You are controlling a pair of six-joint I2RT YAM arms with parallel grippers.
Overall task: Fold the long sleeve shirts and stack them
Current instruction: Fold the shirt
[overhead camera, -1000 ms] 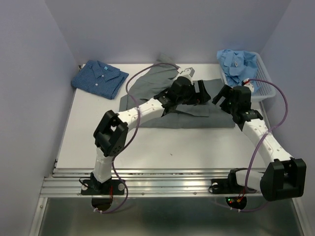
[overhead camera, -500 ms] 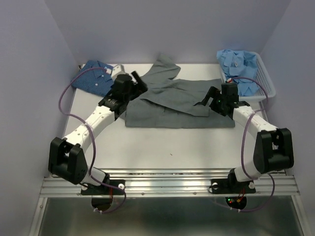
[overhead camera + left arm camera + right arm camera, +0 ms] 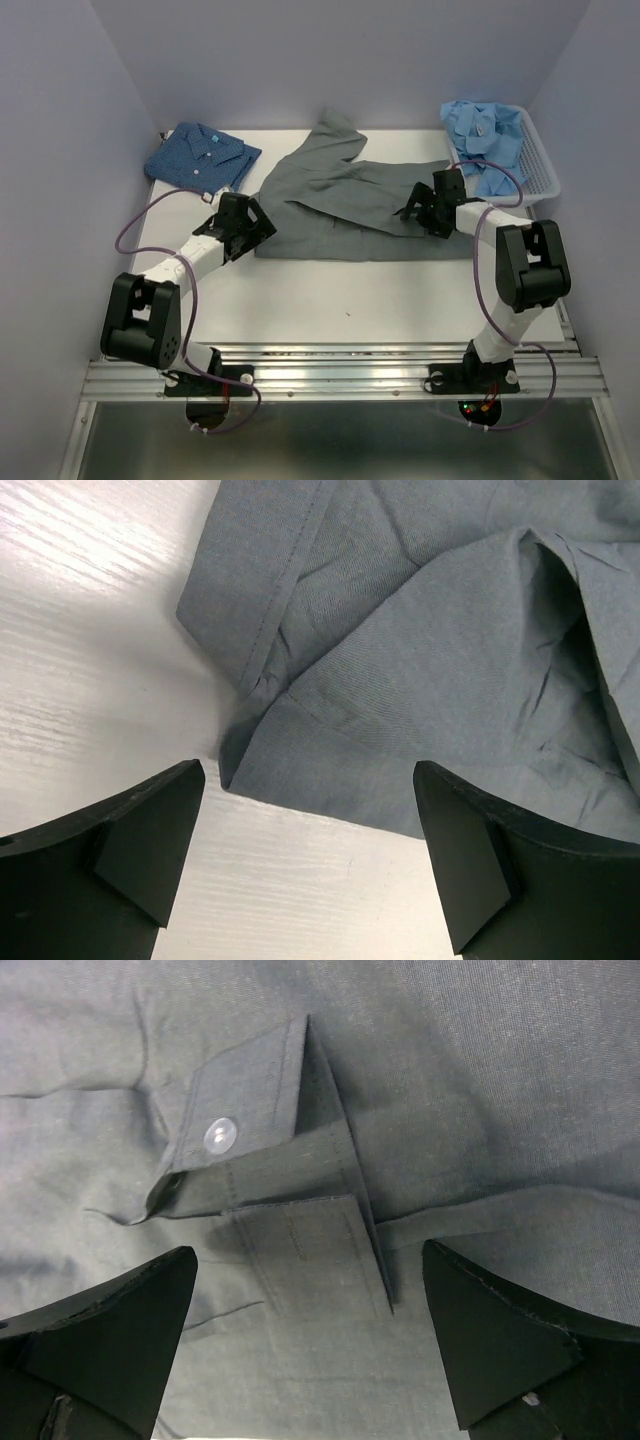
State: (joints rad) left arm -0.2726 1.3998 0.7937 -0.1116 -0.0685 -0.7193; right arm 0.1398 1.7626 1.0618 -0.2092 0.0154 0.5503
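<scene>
Both grippers are opened wide and hold nothing. The left gripper (image 3: 250,224) has come from the right, beside the other gripper, to the near left corner of the dark grey shirt (image 3: 350,205). The right gripper (image 3: 415,210) stays over the right part of this shirt, but its arm is now folded more closely.

The grey shirt lies spread in the middle of the table (image 3: 350,290), one sleeve reaching to the back wall. Its cloth is a fine matte weave with soft wrinkles. In the left wrist view a stitched hem corner lies in overlapping layers on the white, lightly grained table. In the right wrist view the cuff (image 3: 260,1160) is bent double and shows one pale button (image 3: 220,1135).

The patterned dark blue shirt sits folded at the far left. Light blue shirts (image 3: 485,130) are heaped in the white slatted basket (image 3: 535,175) at the far right.
</scene>
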